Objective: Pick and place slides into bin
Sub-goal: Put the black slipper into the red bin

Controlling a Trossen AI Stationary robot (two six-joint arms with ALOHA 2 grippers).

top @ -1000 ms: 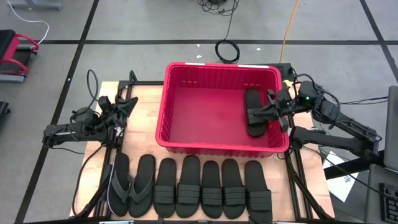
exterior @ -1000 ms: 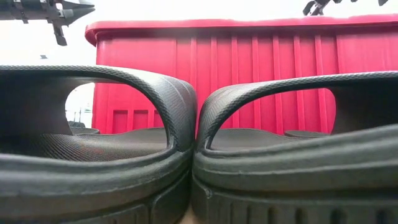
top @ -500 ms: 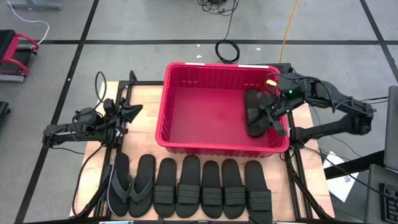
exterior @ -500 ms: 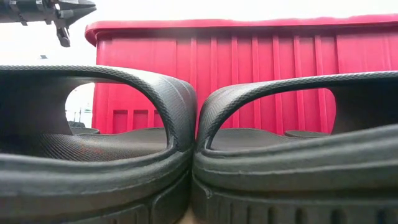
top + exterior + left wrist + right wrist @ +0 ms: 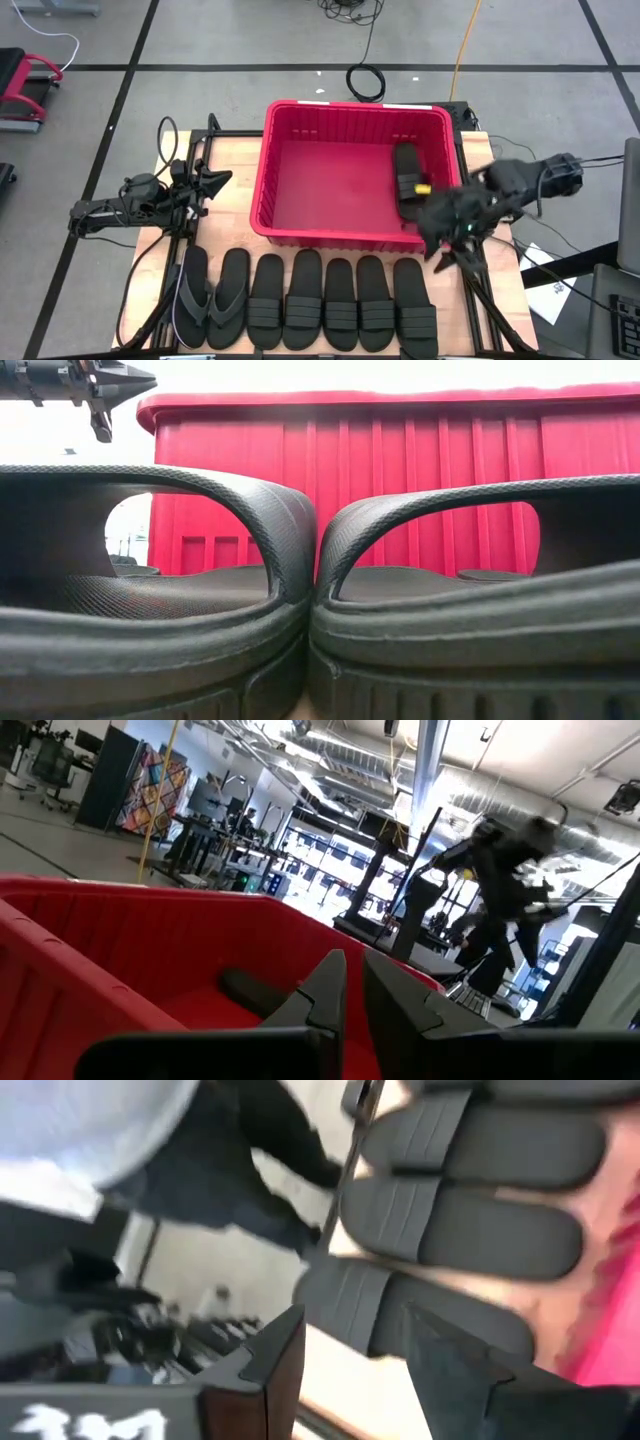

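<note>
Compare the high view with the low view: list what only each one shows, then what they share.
Only the high view shows the one slide lying inside the bin, the full row of seven slides on the table in front of it, and the right end effector over the bin's near right corner. Only the low view shows the bin's slotted front wall and two slides' bands touching close up. Both show the red bin, the front-row slides, and the left end effector waiting left of the bin.
</note>
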